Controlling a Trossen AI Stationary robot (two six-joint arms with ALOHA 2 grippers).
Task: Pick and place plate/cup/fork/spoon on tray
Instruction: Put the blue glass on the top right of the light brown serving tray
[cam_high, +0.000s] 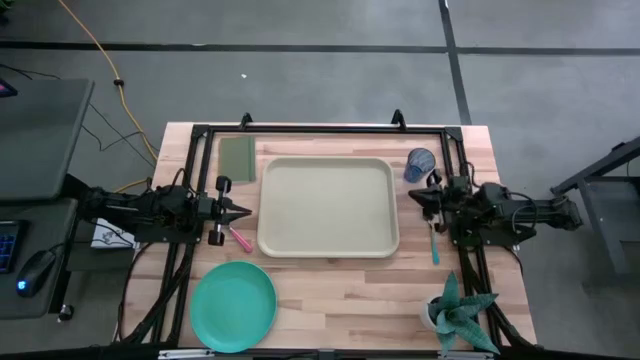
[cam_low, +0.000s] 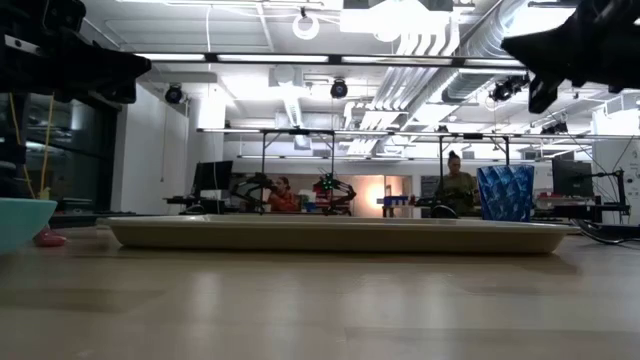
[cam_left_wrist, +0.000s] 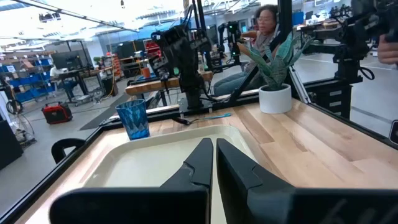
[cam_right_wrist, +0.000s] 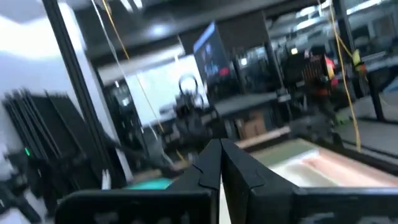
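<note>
The tray (cam_high: 328, 207) lies in the middle of the desk (cam_high: 350, 310) with nothing in it; its beige floor is bare from rim to rim. The cup (cam_high: 420, 163) stands upright off the tray's far right corner, on the desk, and nothing shows inside it. The plate (cam_high: 233, 305) sits on the desk off the tray's near left corner, also bare. The fork (cam_high: 240, 239) lies on the desk just left of the tray, its pink handle slanting out from under the left gripper (cam_high: 243, 210). The spoon (cam_high: 434, 243) lies on the desk to the right of the tray, near the right gripper (cam_high: 417, 195).

The left gripper hovers beside the tray's left edge, fingers pressed nearly together and holding nothing. The right gripper hovers off the tray's right edge, near the cup, fingers likewise closed on nothing.

A green mat (cam_high: 238, 158) lies flat by the tray's far left corner. A potted plant (cam_high: 458, 315) stands at the near right corner of the desk.
</note>
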